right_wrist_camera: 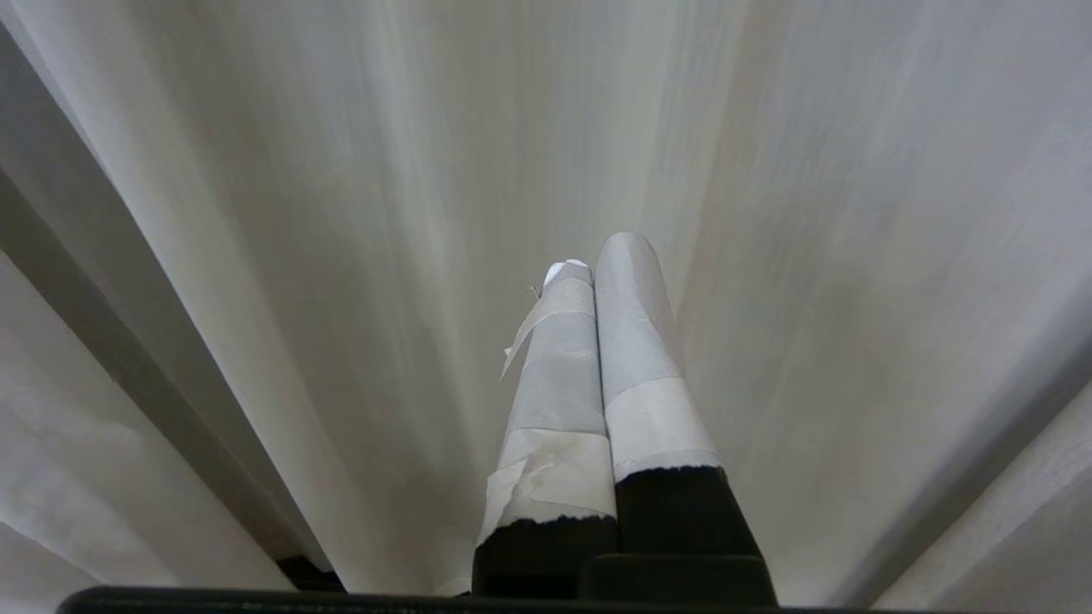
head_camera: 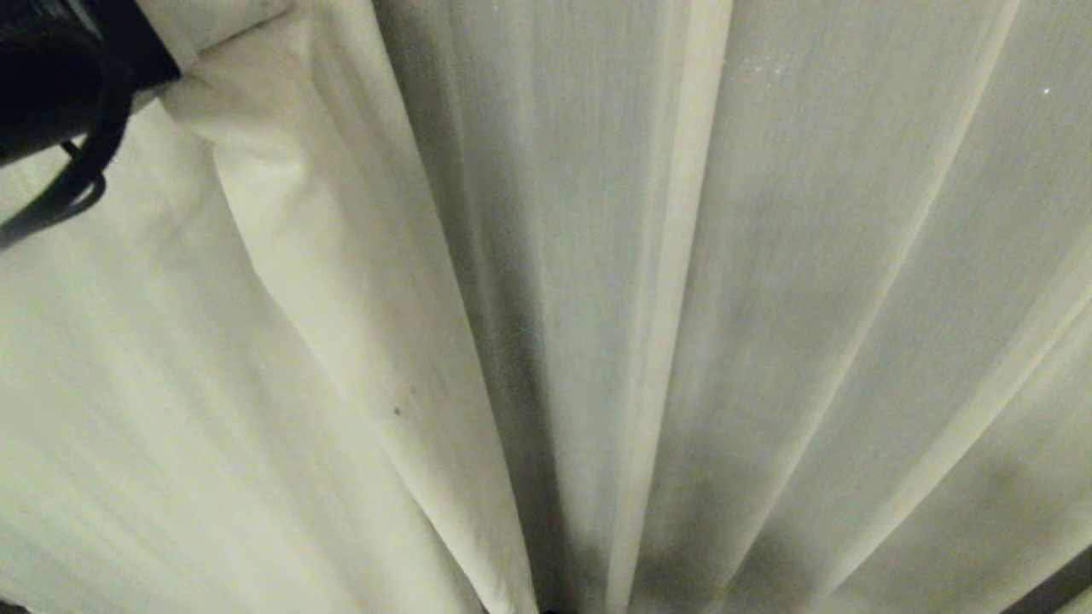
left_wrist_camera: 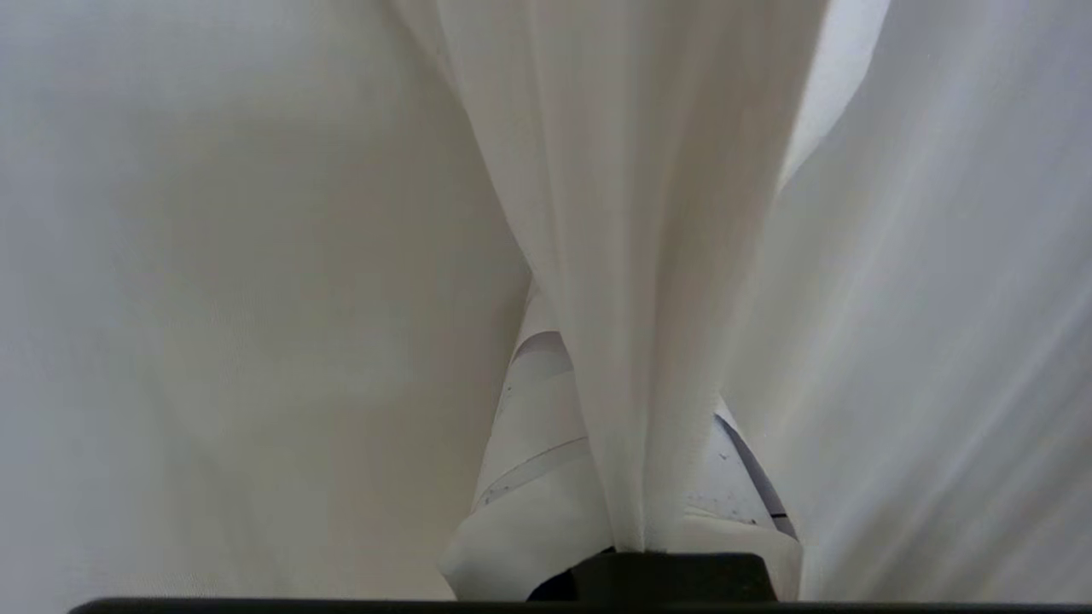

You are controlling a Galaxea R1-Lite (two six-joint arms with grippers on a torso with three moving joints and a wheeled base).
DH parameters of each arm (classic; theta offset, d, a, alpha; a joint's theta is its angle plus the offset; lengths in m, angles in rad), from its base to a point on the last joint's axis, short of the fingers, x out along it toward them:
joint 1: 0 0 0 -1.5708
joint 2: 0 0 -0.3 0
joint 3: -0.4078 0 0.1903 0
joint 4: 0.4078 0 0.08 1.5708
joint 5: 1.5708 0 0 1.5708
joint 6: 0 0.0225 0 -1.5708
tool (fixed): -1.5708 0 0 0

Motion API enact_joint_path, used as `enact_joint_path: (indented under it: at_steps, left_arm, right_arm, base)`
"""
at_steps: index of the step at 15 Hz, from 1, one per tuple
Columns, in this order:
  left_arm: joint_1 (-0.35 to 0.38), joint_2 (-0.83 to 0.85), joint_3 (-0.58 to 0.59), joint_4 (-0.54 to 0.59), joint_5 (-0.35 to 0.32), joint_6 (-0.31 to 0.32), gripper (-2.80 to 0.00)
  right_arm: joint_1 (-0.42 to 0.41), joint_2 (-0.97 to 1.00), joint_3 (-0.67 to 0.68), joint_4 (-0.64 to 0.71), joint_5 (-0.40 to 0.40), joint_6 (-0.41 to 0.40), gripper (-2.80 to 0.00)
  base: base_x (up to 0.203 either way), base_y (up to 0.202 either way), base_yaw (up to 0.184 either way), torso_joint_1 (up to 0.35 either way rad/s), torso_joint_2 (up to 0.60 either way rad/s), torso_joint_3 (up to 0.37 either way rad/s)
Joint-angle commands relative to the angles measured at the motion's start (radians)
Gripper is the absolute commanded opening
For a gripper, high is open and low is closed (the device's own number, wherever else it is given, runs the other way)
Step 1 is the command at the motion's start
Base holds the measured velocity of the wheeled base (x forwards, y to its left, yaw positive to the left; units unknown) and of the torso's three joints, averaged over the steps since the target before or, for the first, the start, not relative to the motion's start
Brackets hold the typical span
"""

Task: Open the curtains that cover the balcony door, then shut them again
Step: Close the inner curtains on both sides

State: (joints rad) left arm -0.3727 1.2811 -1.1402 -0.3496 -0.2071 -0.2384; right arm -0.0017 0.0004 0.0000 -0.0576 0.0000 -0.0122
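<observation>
The cream curtains fill the head view in long pleats and hide the balcony door. My left arm enters at the upper left corner, where the fabric bunches beside it. In the left wrist view my left gripper is shut on a narrow fold of curtain, which runs out between the white taped fingers. My right gripper is shut with nothing in it. Its taped fingers lie pressed together and point at the hanging curtain.
A black cable loop hangs from the left arm against the fabric. A dark strip shows at the lower right corner of the head view. A dark slanted band runs between pleats in the right wrist view.
</observation>
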Motion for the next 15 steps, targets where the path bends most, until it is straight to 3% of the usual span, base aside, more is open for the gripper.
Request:
enact_joint_path:
  at_steps: [1, 6, 15]
  left_arm:
    - [0.085, -0.007, 0.0, -0.011, 0.048, -0.002, -2.8]
    - [0.338, -0.047, 0.094, -0.012, 0.084, -0.041, -2.8]
    - [0.464, -0.026, 0.123, -0.012, 0.086, -0.053, -2.8]
  right_arm:
    - [0.0, 0.0, 0.0, -0.001, 0.0, 0.0, -2.8]
    - [0.0, 0.0, 0.0, -0.001, 0.0, 0.0, -2.8]
    - [0.0, 0.0, 0.0, -0.001, 0.0, 0.0, -2.8]
  base:
    - [0.0, 0.0, 0.0, 0.0, 0.0, 0.0]
    - [0.0, 0.0, 0.0, 0.0, 0.0, 0.0]
    - [0.0, 0.0, 0.0, 0.0, 0.0, 0.0]
